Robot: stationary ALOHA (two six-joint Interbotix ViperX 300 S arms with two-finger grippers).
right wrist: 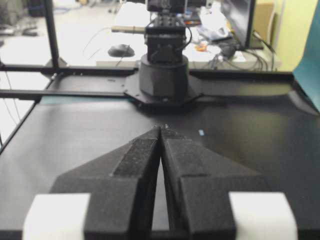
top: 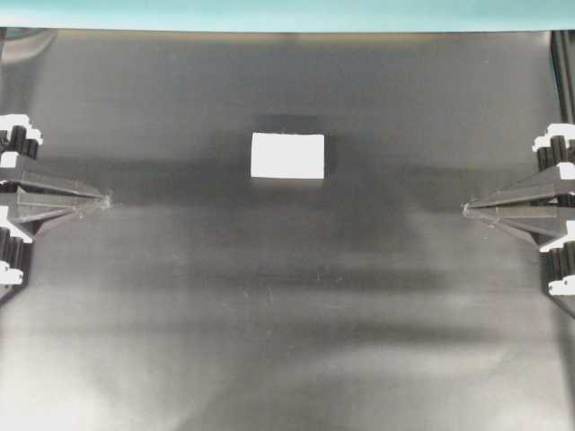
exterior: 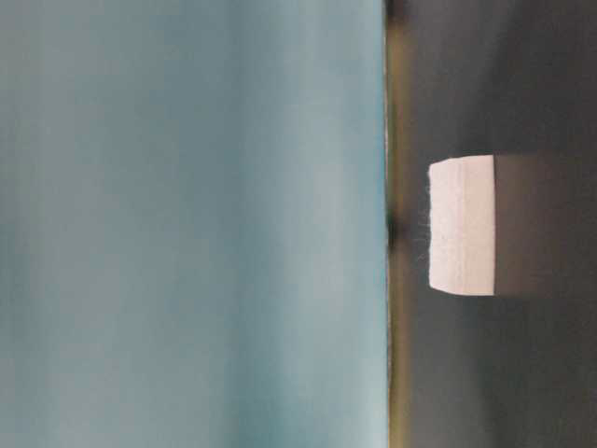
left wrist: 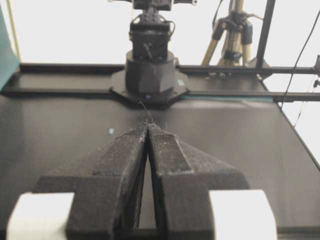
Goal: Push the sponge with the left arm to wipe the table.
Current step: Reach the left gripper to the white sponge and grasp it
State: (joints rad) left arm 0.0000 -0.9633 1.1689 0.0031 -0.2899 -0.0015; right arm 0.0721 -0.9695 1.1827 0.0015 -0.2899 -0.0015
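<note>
The dark, shiny surface (top: 287,341) has faint creases and soft bands of light and shadow, and the big part nearest the bottom of the overhead view has nothing on it. Higher up, the left gripper (top: 106,201) pokes in from the left edge and the right gripper (top: 465,210) pokes in from the right edge, and they point at each other across the middle. Each one has its jaws pressed together into a thin point, and they hold nothing. In the left wrist view the two dark fingers (left wrist: 172,160) meet at the tip. The right wrist view shows the same for the right gripper (right wrist: 161,131). Only the ends of both arms show in the overhead view, with white clips on them. Just past the line between the two tips sits the sponge (top: 287,155). It is a small white block with straight sides and a flat top, and it looks soft. It lies flat, near the middle from left to right, well apart from both grippers. Dark open surface lies all around it. From table level the sponge (exterior: 462,224) shows a fuzzy side. Farthest away, a teal strip (top: 287,13) runs along the back edge.
</note>
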